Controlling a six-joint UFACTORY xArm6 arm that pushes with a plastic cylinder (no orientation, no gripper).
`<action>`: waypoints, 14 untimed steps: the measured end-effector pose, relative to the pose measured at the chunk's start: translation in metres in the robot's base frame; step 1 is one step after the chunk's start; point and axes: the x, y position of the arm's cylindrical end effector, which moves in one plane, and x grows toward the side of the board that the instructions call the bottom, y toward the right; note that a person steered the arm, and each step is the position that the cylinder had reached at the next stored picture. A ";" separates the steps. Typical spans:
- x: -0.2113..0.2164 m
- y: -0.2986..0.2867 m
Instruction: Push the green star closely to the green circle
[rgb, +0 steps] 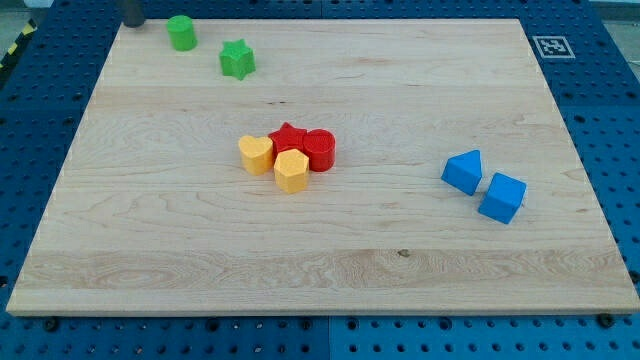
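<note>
At the view's top left my tip rests on the board's corner, bare and touching no block. Just right of it stands the green circle, then the green star, near it but still apart, so the closing push appears left to do. Mid-board a yellow heart, yellow hexagon, red star and red cylinder huddle together. Most of my rod is cut off above.
</note>
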 end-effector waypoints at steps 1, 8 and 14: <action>0.017 0.076; 0.096 0.091; 0.142 0.208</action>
